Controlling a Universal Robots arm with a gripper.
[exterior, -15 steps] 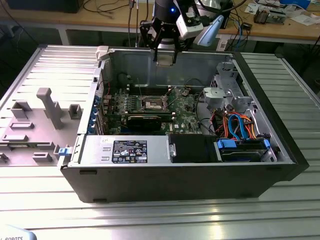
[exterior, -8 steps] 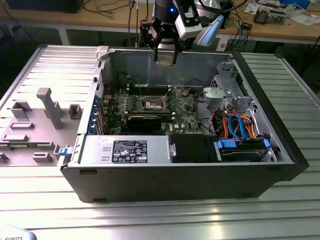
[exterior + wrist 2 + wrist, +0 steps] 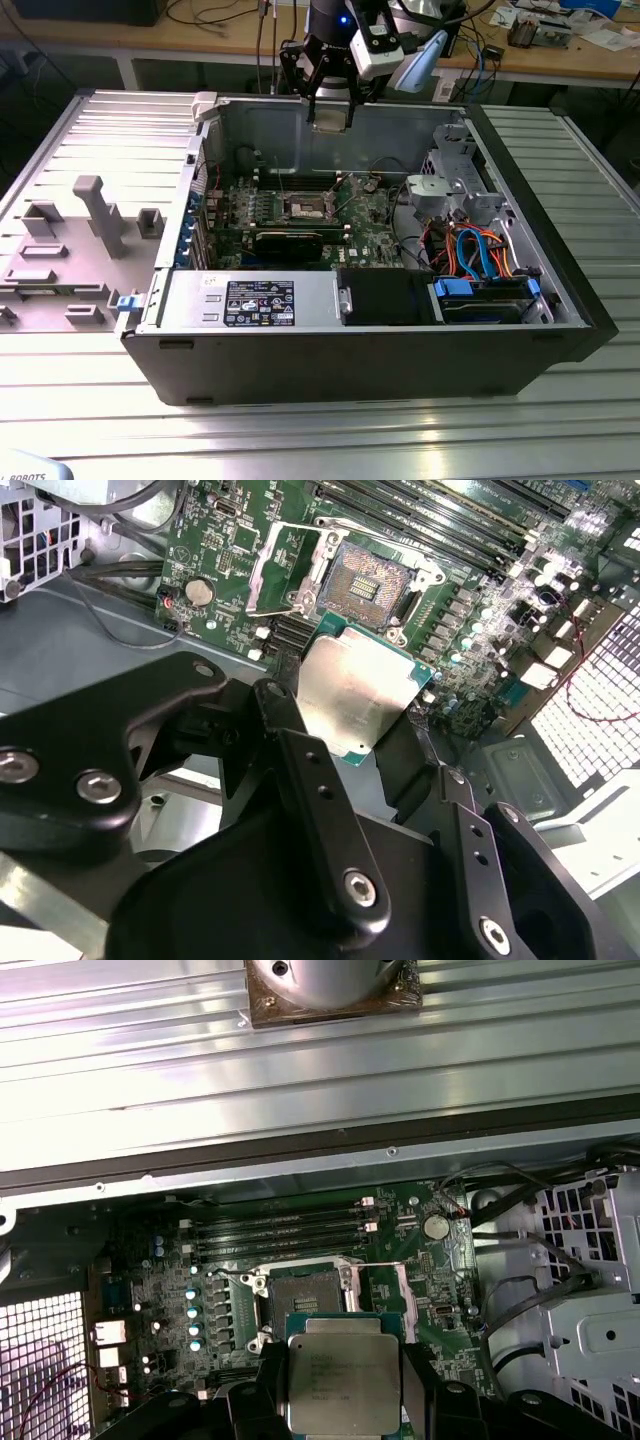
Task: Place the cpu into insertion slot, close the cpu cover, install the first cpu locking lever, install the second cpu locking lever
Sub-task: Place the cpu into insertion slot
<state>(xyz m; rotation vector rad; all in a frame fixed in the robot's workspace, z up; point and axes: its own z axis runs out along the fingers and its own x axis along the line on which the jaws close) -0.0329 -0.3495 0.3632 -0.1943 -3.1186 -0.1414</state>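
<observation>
I am gripping the cpu (image 3: 343, 1385), which I judge light, stiff and fragile underneath, by opposite edges. My fingers (image 3: 272, 1392) are clamping it above the motherboard (image 3: 420, 1260), apart from the uncovered insertion slot (image 3: 303, 1295).

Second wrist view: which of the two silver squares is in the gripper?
The cpu, the solid plate in the gripper; the cover is a cut-out frame open beside the slot.

Hides the cpu's (image 3: 360, 695) gripped edges behind black fingers (image 3: 320, 790) in the second wrist view; covers part of the insertion slot's (image 3: 303, 1295) rim with it in the first wrist view.
</observation>
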